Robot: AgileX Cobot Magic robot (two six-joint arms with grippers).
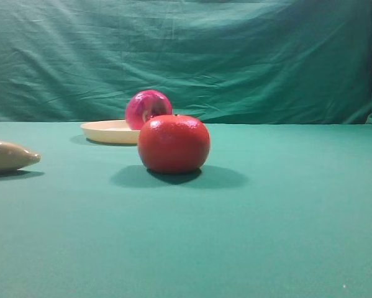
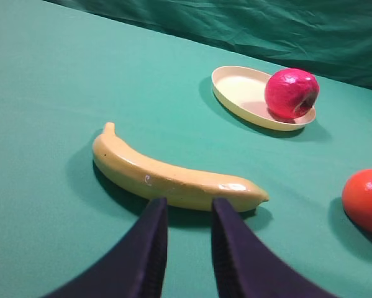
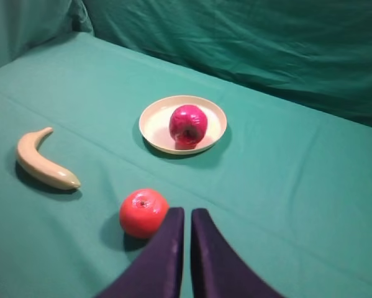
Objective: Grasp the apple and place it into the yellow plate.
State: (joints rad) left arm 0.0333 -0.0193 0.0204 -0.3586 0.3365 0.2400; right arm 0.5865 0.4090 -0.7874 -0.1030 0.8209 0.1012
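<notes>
Currently I read the apple (image 3: 187, 125) as resting inside the plate (image 3: 154, 118), on the side nearer the tomato (image 3: 143, 213); in the left wrist view it sits close to the rim at the right end. I judge the placement done, so the remaining risks concern disturbing it.

Right tool (image 3: 184, 248): fingers together with only a thin slit between them, holding nothing, hovering above the tabletop (image 3: 297, 205) just beside the tomato. Left tool (image 2: 186, 248): fingers slightly apart, holding nothing, poised just short of the banana (image 2: 173, 180).

Hazards I would watch:

1. Apple roll-out. The plate rim is low and the apple sits near it. Any knock to the plate or tabletop could tip the fruit over the edge.
2. Tomato contact. The right tool is close to the tomato. A sideways or downward move could nudge it, and it could roll toward the plate.
3. Banana contact. A forward move of the left tool would push the banana, possibly toward the plate.
4. Wrong target. A fresh grasp by either tool would likely land on tomato or banana, not the apple.
</notes>
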